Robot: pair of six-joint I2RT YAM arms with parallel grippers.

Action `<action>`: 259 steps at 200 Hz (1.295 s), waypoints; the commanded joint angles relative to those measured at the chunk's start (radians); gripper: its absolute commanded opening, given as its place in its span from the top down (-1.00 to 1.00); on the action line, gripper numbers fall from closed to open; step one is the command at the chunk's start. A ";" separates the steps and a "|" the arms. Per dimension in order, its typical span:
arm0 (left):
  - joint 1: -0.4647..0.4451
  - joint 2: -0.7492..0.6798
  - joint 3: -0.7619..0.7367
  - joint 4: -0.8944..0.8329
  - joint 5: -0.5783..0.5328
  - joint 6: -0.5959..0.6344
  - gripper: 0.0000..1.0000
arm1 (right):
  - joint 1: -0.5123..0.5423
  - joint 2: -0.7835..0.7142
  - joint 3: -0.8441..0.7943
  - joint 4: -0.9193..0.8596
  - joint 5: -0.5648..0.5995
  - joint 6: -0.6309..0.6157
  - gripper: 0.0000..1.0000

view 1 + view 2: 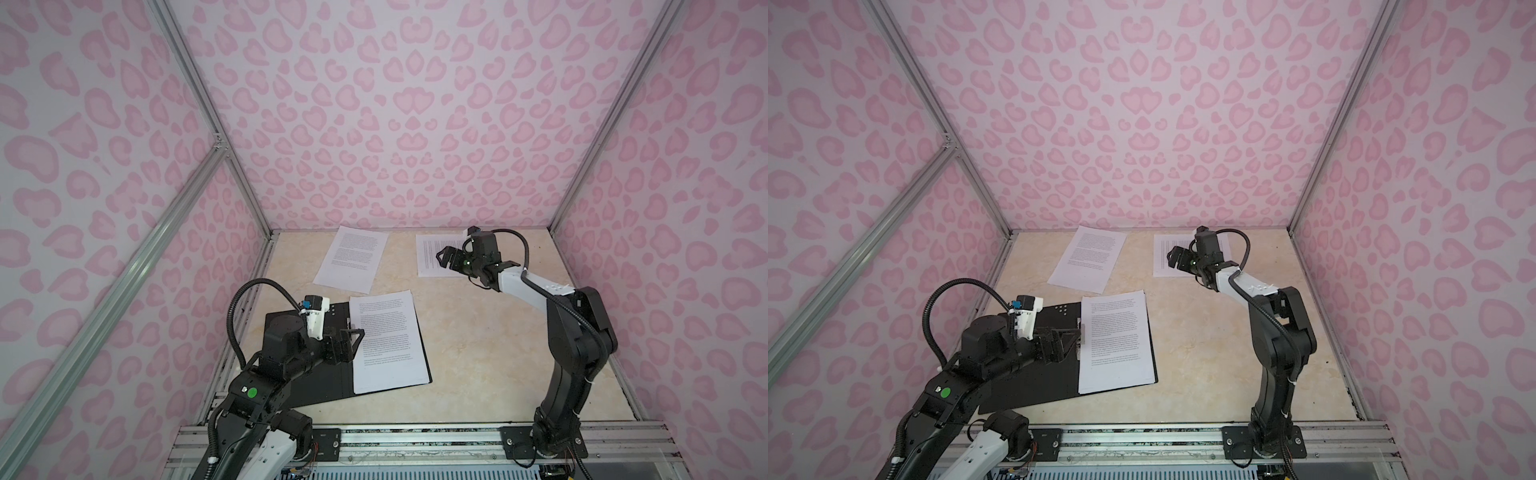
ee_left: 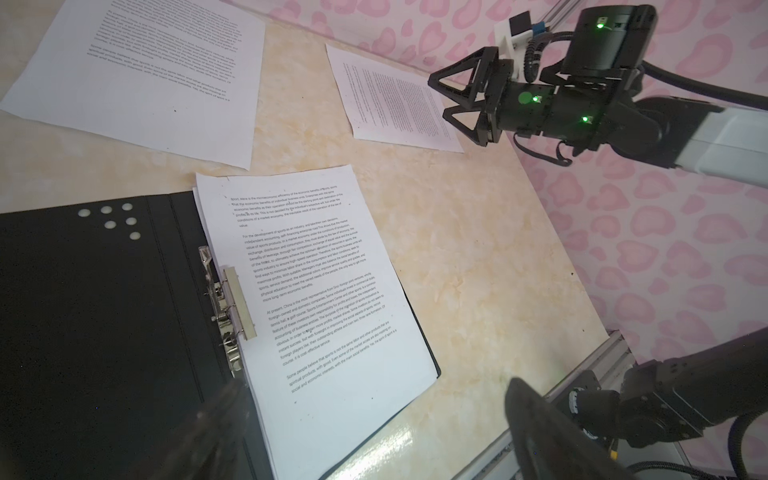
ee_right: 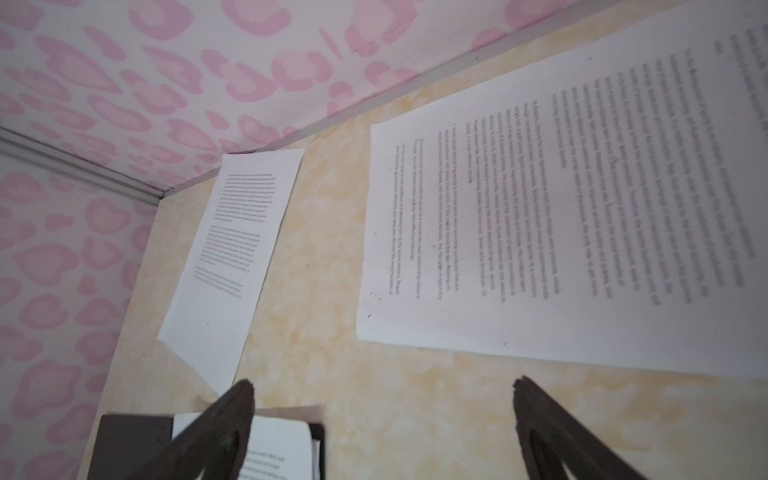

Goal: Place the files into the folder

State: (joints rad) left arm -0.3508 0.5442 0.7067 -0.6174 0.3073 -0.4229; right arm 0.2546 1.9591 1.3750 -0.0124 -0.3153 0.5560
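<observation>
On the near left of the table, the folder is lying open with its black inside up. A stack of files is resting on its right half, just beside the metal clip. The left gripper is hovering over the clip side, its jaws spread wide and holding nothing. Further back, near the middle, a loose sheet is lying tilted close to the back wall. To the right, the right gripper is hanging above the far-right sheet, its jaws wide apart and gripping nothing.
</observation>
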 commanded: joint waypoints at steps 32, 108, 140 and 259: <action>0.001 -0.007 -0.016 0.040 0.030 0.007 -0.95 | -0.126 0.241 0.289 -0.190 -0.113 -0.021 -0.93; 0.018 0.046 -0.013 0.041 0.051 0.007 -0.95 | -0.006 0.386 0.427 -0.177 -0.165 -0.021 -0.93; 0.030 0.056 -0.013 0.044 0.062 0.007 -0.95 | 0.048 0.485 0.559 -0.229 -0.199 -0.016 -0.93; 0.045 0.051 -0.015 0.044 0.064 0.000 -0.95 | -0.122 0.013 -0.339 0.210 -0.238 0.175 -0.93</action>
State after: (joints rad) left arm -0.3077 0.5980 0.6956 -0.6086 0.3630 -0.4225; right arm 0.1974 2.0842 1.2659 0.1162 -0.5552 0.6498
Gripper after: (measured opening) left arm 0.975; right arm 0.965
